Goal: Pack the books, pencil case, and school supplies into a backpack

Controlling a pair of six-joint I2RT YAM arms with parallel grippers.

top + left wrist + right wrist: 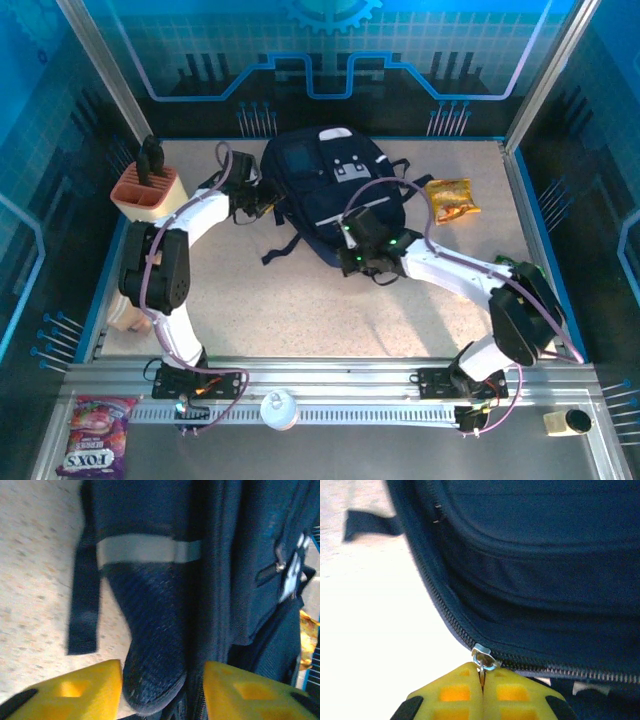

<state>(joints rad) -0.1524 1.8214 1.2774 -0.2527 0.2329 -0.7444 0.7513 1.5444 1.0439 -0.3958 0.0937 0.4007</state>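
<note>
Presently we logged: backpack (325,190) flat on table (300,310), far centre; right gripper (482,680) pinched tight on zipper pull (484,656); left gripper (162,690) jaws apart, flanking mesh shoulder strap.

- Dark navy backpack (320,190), pale grey stripe (147,550) across mesh-textured fabric.
- Bright yellow fingers (455,692), black-edged.
- Silver zipper pull (484,657).
- Crinkly yellow-orange snack bag (450,198).
- Peach-and-cream knife block (148,192), black handles (152,155).
- Speckled beige table (300,310).
- Pink-and-purple sweets bag (95,435).
- Blue grid-patterned walls (450,40).
</note>
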